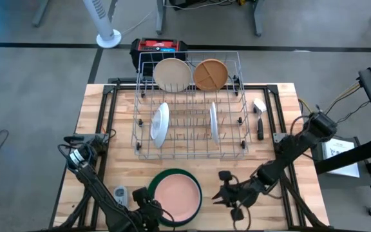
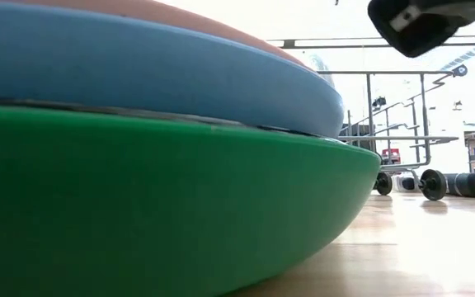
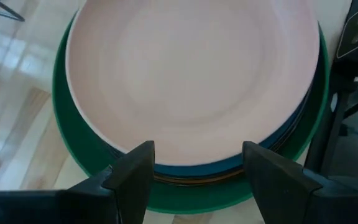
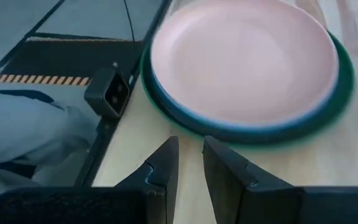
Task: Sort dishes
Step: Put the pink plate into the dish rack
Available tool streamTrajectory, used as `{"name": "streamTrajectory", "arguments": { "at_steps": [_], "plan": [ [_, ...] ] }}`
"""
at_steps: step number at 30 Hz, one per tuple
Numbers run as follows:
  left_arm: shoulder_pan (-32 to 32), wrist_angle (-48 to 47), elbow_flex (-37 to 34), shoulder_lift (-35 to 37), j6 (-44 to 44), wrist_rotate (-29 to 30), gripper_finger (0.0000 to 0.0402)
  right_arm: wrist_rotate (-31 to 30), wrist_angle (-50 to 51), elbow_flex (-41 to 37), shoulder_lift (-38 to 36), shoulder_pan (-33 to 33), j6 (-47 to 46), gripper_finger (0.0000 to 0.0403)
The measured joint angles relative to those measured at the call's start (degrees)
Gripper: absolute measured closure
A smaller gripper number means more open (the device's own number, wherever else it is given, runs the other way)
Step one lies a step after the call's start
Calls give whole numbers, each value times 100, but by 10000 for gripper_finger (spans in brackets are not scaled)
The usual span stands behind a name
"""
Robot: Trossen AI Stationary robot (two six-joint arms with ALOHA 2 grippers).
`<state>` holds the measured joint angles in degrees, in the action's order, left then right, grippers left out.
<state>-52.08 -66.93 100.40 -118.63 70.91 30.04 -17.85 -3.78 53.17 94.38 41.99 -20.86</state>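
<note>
A stack of dishes sits at the table's near middle: a pink plate [image 1: 176,195] on top, a blue one [image 2: 138,74] under it, and a large green one [image 3: 73,155] on the wood at the bottom. My left gripper [image 3: 197,180] is open, its fingers standing over the stack's near-left rim; I cannot tell whether they touch it. My right gripper [image 4: 191,165] hovers just right of the stack, pointing at it. Its fingers stand a narrow gap apart with nothing between them. In the wire rack [image 1: 189,151], a cream plate [image 1: 172,74], a tan plate [image 1: 210,74] and two white plates [image 1: 160,122] stand on edge.
The rack fills the table's far middle. A white spatula [image 1: 259,106] with a dark handle lies to its right. A small grey gadget [image 1: 120,192] lies left of the stack. Bare wood shows between the rack and the stack.
</note>
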Motion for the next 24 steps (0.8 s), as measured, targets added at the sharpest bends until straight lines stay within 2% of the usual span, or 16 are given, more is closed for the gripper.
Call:
{"name": "streamTrajectory", "arguments": {
  "at_steps": [7, 13, 19, 24],
  "plan": [
    [-137, 6, 1, 25, 176, -62, 171, -79, 35, 1166, 1033, -88, 499, 328],
    [-257, -39, 232, 33, 211, -68, 171, -14, 292, 2036, 1658, -275, 598, 341],
    [-530, -272, 689, 37, 205, -63, 171, 22, 530, 2549, 2073, -370, 596, 350],
    [-745, -644, 979, 42, 432, 190, 171, 126, 504, 2858, 2332, -398, 574, 332]
  ]
}}
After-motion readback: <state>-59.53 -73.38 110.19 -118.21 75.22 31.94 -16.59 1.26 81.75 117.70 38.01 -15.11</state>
